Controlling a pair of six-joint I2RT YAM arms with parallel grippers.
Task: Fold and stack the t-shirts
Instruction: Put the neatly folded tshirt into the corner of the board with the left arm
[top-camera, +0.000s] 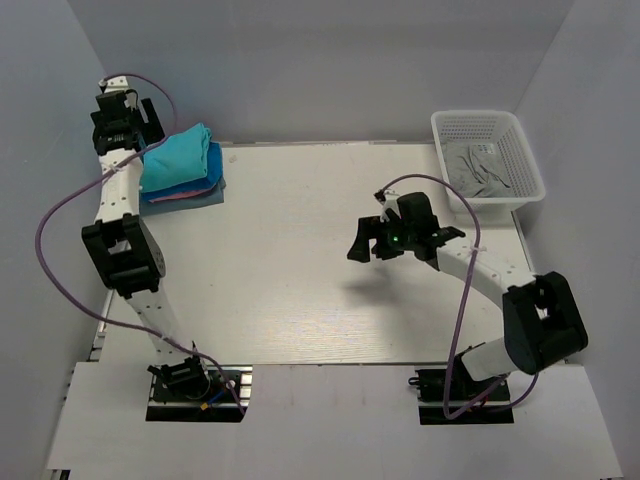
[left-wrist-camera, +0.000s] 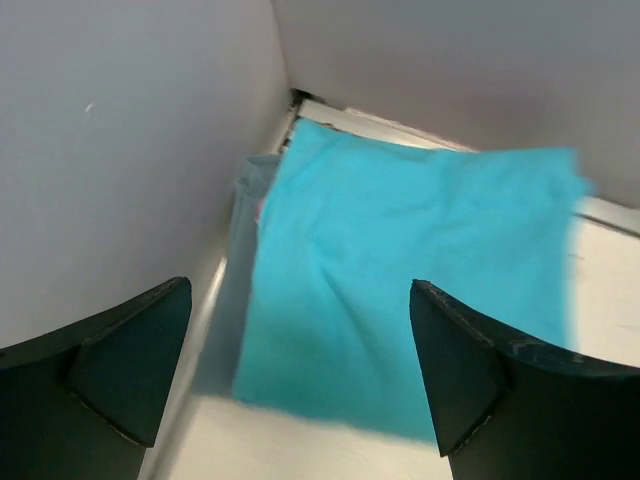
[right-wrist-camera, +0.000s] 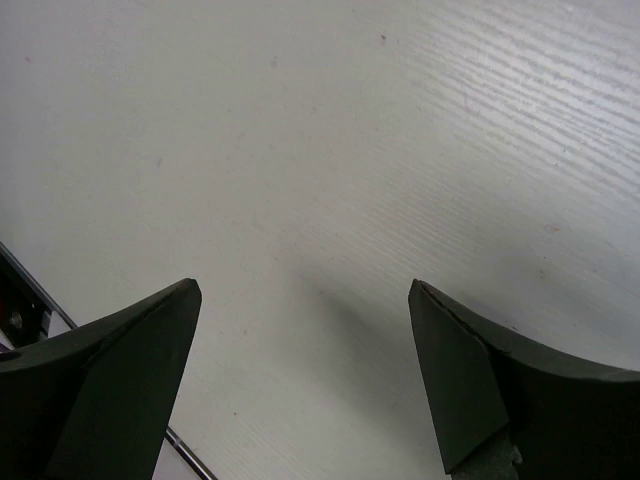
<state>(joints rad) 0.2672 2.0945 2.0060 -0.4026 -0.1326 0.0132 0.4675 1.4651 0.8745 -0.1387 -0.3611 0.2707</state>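
The folded bright turquoise fabric t-shirt (top-camera: 178, 155) is seen atop the stack (top-camera: 205, 186) in the far-left corner of the table (top-camera: 300, 250), the left gripper (left-wrist-camera: 300, 288) and right gripper (right-wrist-camera: 300, 285) are both held with jaws apart and empty, and the stack could be skewed if fabric is snagged by the left gripper.

Turquoise t-shirt (top-camera: 178, 158); deeper blue t-shirt (top-camera: 214, 164); white lattice basket (top-camera: 478, 116).

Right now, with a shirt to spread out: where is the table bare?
Bare: the broad middle of the table, between the stack at the far left and the basket at the far right; the open right gripper hangs over its right part. Crowded: the far-left corner, where the open left gripper stands by the stack.
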